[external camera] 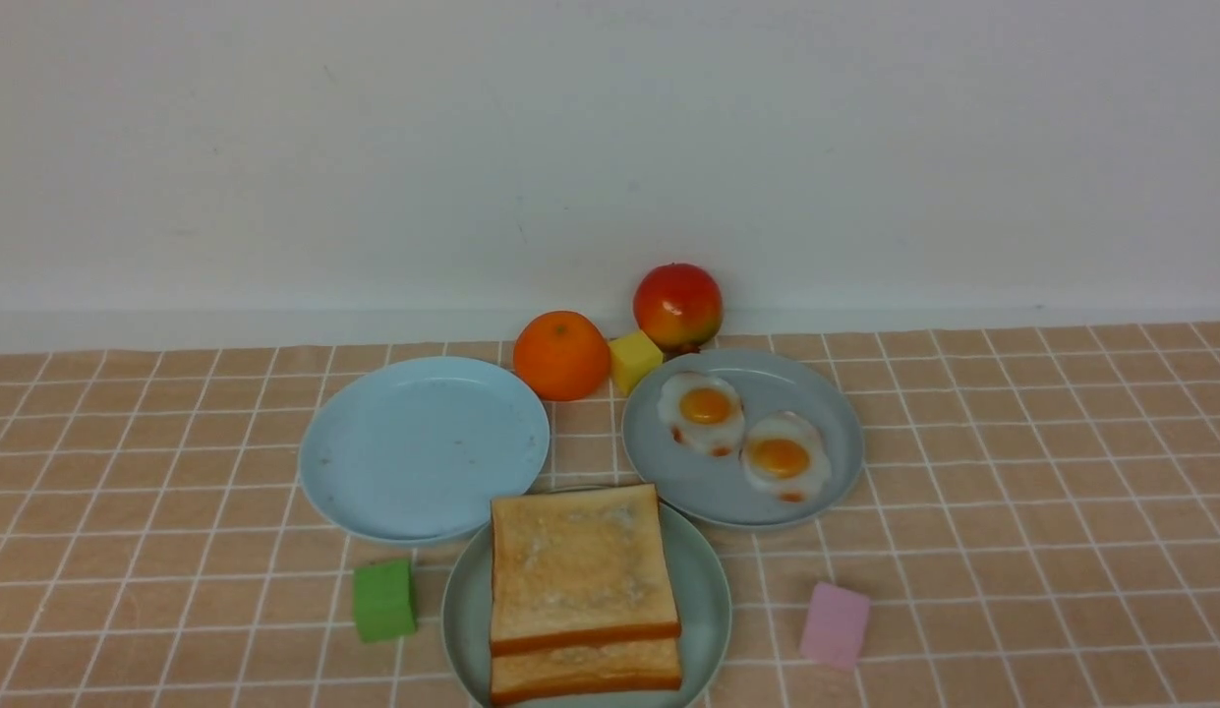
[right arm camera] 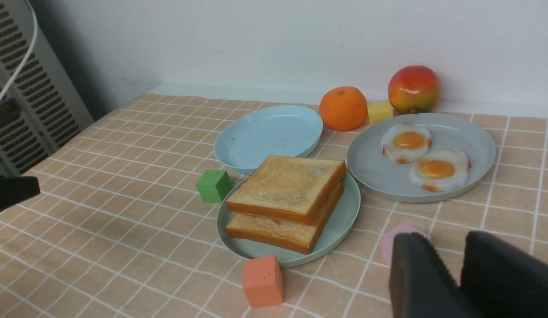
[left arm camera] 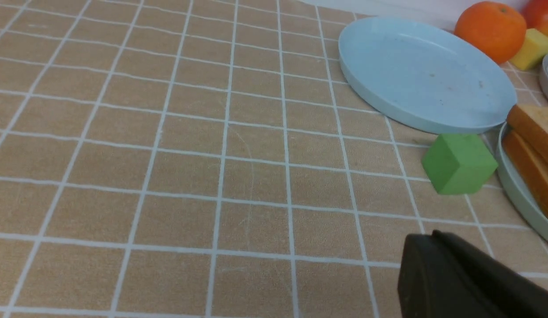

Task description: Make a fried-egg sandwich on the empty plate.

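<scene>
- Tan grid cloth (external camera: pixel 1013 492); white wall behind.
- Two toasts (right arm camera: pixel 286 187) stacked on mint plate (right arm camera: pixel 340 229), ahead of right gripper (right arm camera: pixel 450 265); jaws slightly apart, empty.
- Eggs (right arm camera: pixel 439 170) on grey plate (right arm camera: pixel 477 137) beyond.
- Left gripper (left arm camera: pixel 455 274): jaws shut.

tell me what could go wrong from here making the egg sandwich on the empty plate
1. The two toast slices lie stacked on the mint plate; lifting the top one may drag the lower.
2. The two fried eggs sit close together on the grey plate; a grab may catch both.
3. The green cube sits near the empty light blue plate and could get knocked.
</scene>
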